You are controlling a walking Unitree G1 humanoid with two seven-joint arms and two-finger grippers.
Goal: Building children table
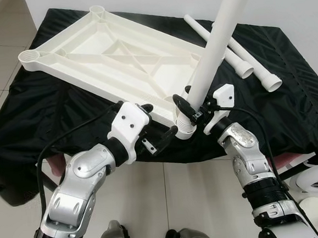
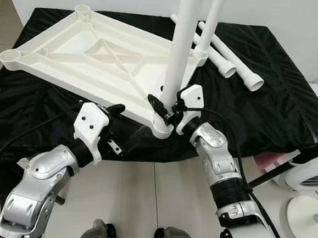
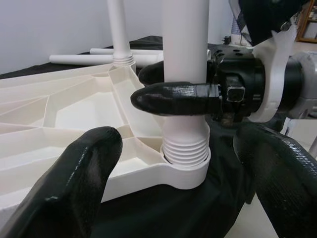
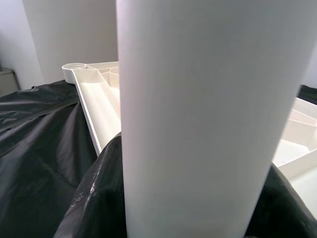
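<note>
A white plastic tabletop (image 1: pixel 104 51) lies upside down on a black-covered table (image 1: pixel 288 86). One white table leg (image 1: pixel 213 43) stands in the near corner socket (image 3: pixel 185 168), its threaded end partly in. My right gripper (image 1: pixel 188 107) is shut on this leg just above the socket. My left gripper (image 1: pixel 158 124) is open beside the tabletop's near edge, its fingers (image 3: pixel 74 178) spread wide to the left of the socket and touching nothing. A second leg (image 2: pixel 215 15) stands in the far right corner.
Two loose white legs (image 1: pixel 241 63) (image 1: pixel 266 77) lie on the cloth at the back right. A white round-based object (image 2: pixel 312 178) stands on the tiled floor at my right. A white wall is close behind the table.
</note>
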